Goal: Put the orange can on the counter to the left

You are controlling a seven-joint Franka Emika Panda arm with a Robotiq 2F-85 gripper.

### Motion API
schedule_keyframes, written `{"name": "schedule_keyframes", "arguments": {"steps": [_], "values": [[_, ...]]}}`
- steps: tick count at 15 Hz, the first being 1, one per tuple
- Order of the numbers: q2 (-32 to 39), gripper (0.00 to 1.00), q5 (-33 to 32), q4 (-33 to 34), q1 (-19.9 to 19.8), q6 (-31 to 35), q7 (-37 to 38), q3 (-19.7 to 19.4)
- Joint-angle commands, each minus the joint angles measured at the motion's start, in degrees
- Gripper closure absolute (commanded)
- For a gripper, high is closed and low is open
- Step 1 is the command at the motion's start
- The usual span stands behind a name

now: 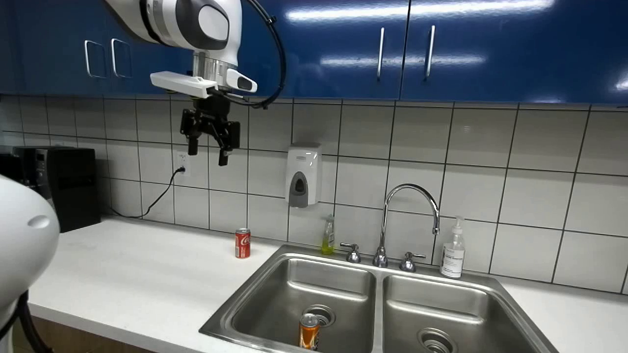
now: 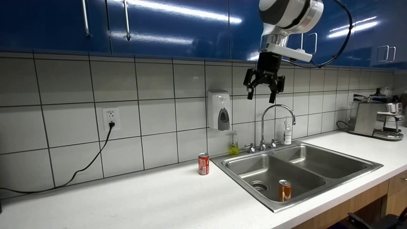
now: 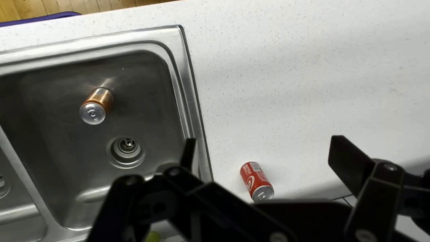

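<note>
The orange can [image 1: 309, 337] stands upright in the near part of a sink basin; it also shows in an exterior view [image 2: 285, 191] and in the wrist view [image 3: 101, 97], silvery top visible. The white counter [image 1: 142, 274] extends left of the sink in both exterior views [image 2: 143, 203] and fills the right of the wrist view [image 3: 285, 84]. My gripper [image 1: 208, 153] is open and empty, pointing down high above the counter; it also shows in an exterior view [image 2: 261, 96]. In the wrist view its fingers [image 3: 263, 143] are wide apart, away from the orange can.
A red can [image 1: 243, 243] stands on the counter beside the steel sink [image 2: 243, 185]. A tall faucet [image 1: 382, 220], a yellow-green bottle [image 1: 328, 238] and a sanitizer bottle [image 1: 453, 255] line the sink's back. A soap dispenser [image 1: 303, 174] hangs on the wall; blue cabinets [image 1: 343, 49] are above.
</note>
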Motion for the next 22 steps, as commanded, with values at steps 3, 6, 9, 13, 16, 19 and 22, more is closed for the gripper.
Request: {"name": "schedule_keyframes", "arguments": {"steps": [3, 6, 9, 13, 16, 19, 22], "values": [[-0.48, 0.0, -0.19, -0.77, -1.04, 0.18, 0.14, -0.14], [-2.02, 0.0, -1.35, -2.68, -2.57, 0.67, 0.32, -1.06], [-3.64, 0.0, -2.57, -4.39, -4.57, 0.29, 0.3, -2.46], [-6.2, 0.0, -4.89, -7.0, -7.15, 0.2, 0.19, -3.98], [-6.17, 0.0, -5.0, -9.04, -8.19, 1.58, -0.59, -5.33], [-4.01, 0.0, -4.9, -10.68, -8.66, 4.79, -1.64, -6.53], [-1.13, 0.0, -5.14, -12.44, -8.74, 10.35, -2.24, -7.18]]}}
